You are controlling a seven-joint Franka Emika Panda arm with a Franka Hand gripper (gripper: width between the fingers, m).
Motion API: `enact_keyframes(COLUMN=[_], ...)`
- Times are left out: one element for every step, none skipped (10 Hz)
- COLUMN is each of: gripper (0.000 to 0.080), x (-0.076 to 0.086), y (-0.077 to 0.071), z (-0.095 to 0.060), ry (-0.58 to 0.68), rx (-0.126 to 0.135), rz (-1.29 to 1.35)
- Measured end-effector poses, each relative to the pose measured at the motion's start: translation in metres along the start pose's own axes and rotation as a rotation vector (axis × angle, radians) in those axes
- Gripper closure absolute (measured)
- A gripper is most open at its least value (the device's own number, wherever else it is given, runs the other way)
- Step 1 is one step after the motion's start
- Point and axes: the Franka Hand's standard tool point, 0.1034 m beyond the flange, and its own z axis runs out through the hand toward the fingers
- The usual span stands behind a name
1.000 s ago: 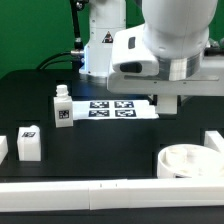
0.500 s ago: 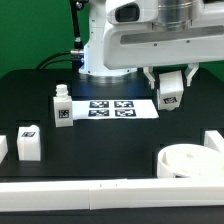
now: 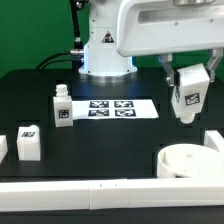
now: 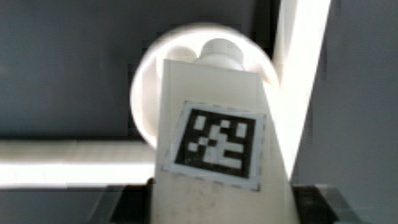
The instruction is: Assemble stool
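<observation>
My gripper point(image 3: 189, 84) is shut on a white stool leg point(image 3: 188, 100) with a square tag and holds it in the air at the exterior view's right, above the round seat point(image 3: 187, 161). In the wrist view the held leg point(image 4: 214, 130) fills the middle, its narrow end pointing at the seat point(image 4: 178, 60) below. Two more legs stand on the table at the exterior view's left: one upright with its narrow end up point(image 3: 62, 107), one block near the front point(image 3: 28, 142).
The marker board point(image 3: 116, 108) lies flat in the middle of the black table. A long white border bar point(image 3: 90, 197) runs along the front edge, with white border pieces at the exterior view's left point(image 3: 3, 147) and right point(image 3: 214, 141).
The arm has risen and moved toward the exterior view's right with the leg in its gripper. The leg now hangs over the seat's side of the table.
</observation>
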Motion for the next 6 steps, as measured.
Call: enact_keyframes(gripper=[0.0476,0.0476,0.0476,0.0476,0.0476,0.0476], x=[-0.002,0.001,0.002,0.015,0.027,0.03], y=[0.001,0.002,0.002,-0.002,-0.014,-0.024], z=[0.001,0.001,0.001,-0.002,-0.001,0.002], ry=[0.051,0.143,0.202,0.234,0.242,0.213], rx=[-0.002,-0.003,-0.007,-0.013,-0.021,-0.029], rz=[-0.001,-0.002,-0.012,-0.058,-0.126,-0.171])
